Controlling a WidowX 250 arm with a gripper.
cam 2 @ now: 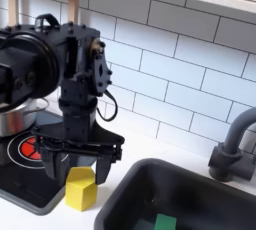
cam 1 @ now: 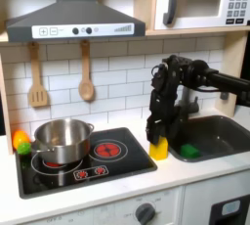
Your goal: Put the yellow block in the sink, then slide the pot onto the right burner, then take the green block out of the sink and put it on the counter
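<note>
So right now I'm hovering my gripper (cam 2: 86, 152) straight over the yellow block (cam 2: 81, 187), fingers (cam 2: 108, 158) spread apart on either side, and nothing is being held; the block is sitting just under my fingertips on the bench (cam 2: 108, 174), on the strip between the cooktop and the sink (cam 2: 205, 179). In the first exterior view my gripper (cam 1: 156, 137) is pointing down with the yellow block (cam 1: 158, 150) right beneath it, standing upright on the bench (cam 1: 127, 185) beside the sink (cam 1: 220, 131) edge. The green block (cam 2: 165, 222) is lying flat down in the basin, below my gripper and off toward the second exterior view's right; in the first exterior view the green block (cam 1: 187, 151) is showing just inside the sink's near corner, close to my gripper on the first exterior view's right. The pot (cam 1: 62, 141) is sitting well away from my gripper toward the first exterior view's left, covering the left ring of the cooktop, and the right burner (cam 1: 108, 150) is lying bare between the pot and my gripper. In the second exterior view the pot (cam 2: 14, 120) is peeking out behind my arm, with the right burner (cam 2: 35, 147) partly showing under me. An orange-and-green toy vegetable (cam 1: 20, 143) is resting past the pot at the first exterior view's left edge.
</note>
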